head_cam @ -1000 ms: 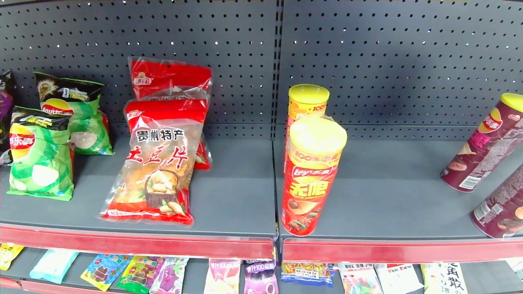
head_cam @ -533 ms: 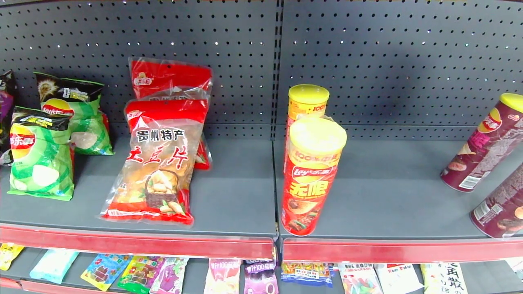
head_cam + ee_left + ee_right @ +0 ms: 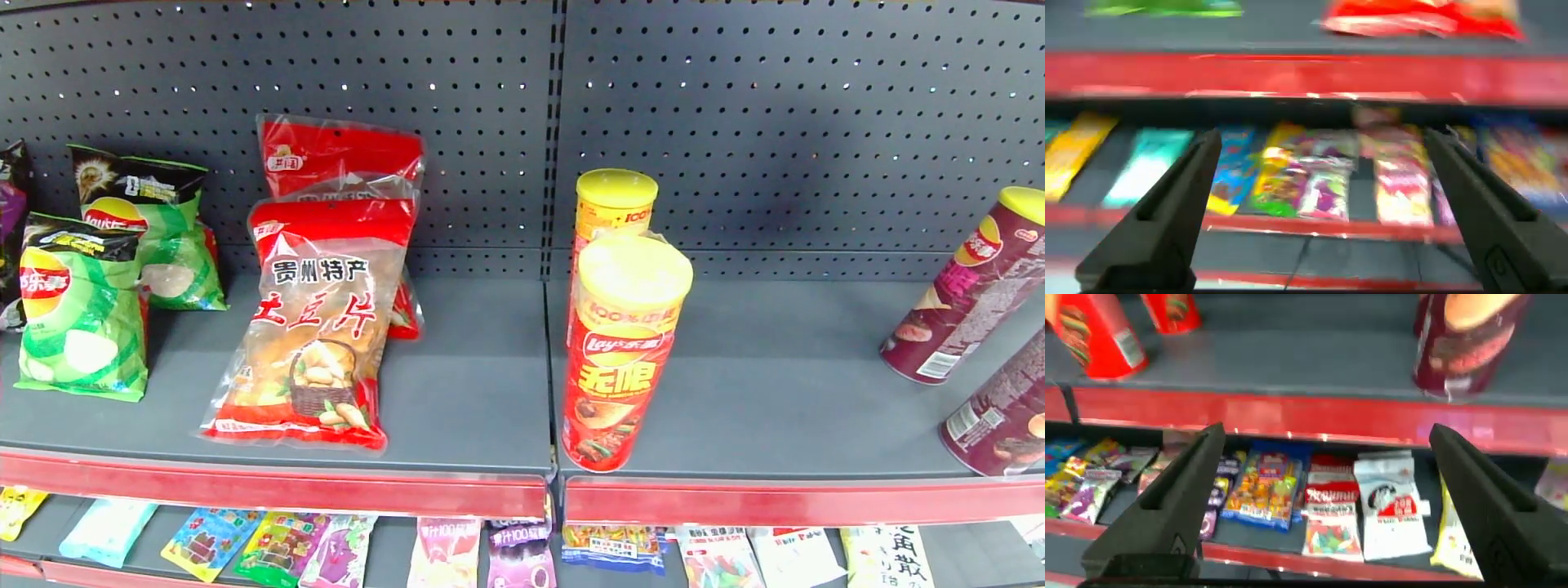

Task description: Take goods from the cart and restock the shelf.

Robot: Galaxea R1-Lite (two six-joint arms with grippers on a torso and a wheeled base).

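Observation:
The grey shelf [image 3: 473,384] with its red front strip [image 3: 286,490] holds two red bags of potato slices [image 3: 314,327], one behind the other. Two red chip cans with yellow lids [image 3: 620,351] stand in a row at the middle. Two maroon cans [image 3: 963,286] lean at the right. My left gripper [image 3: 1321,139] is open and holds nothing. It hangs below the red strip [image 3: 1306,77], facing the lower shelf's candy packs [image 3: 1315,175]. My right gripper [image 3: 1327,431] is open too, below the red strip [image 3: 1315,416], below a maroon can [image 3: 1462,343] and a red can [image 3: 1094,335].
Green chip bags [image 3: 82,318] stand at the shelf's left end. Bare grey shelf [image 3: 775,367] lies between the red and maroon cans. A perforated back panel [image 3: 735,122] closes the rear. Small snack packs [image 3: 1331,506] line the lower shelf.

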